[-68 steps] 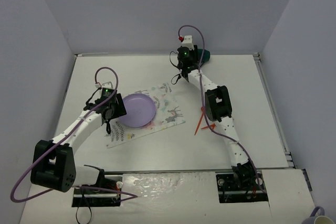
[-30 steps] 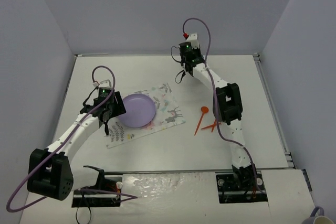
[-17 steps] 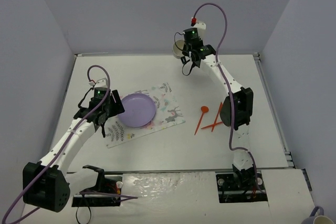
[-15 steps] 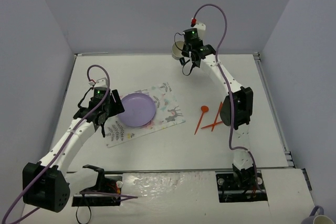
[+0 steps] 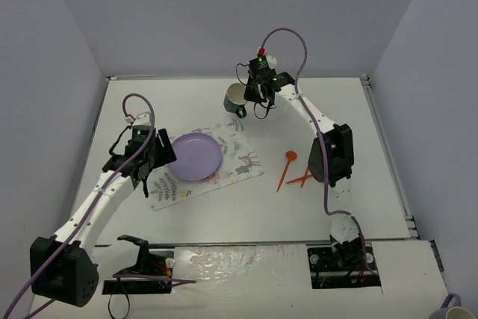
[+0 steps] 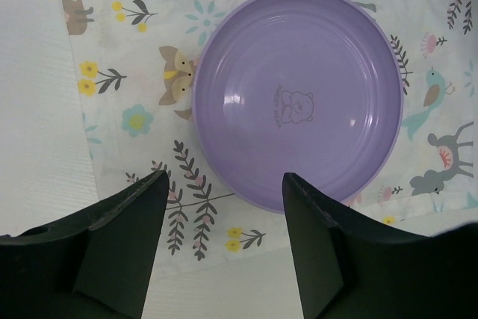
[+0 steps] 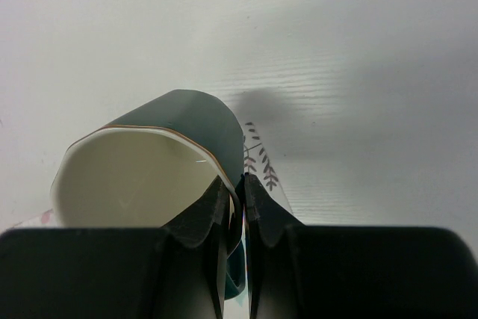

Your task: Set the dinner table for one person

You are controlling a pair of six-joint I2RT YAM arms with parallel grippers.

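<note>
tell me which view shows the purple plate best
Left wrist: the purple plate fills the frame on the placemat, most of its rim and its printed centre clear. Top external shows it whole but small. Right wrist shows the mug, not the plate.

A purple plate with a bear motif sits on a placemat of deer, owl and leaves on the white bench. The left claw is spread wide, framing the plate's near rim.
</note>
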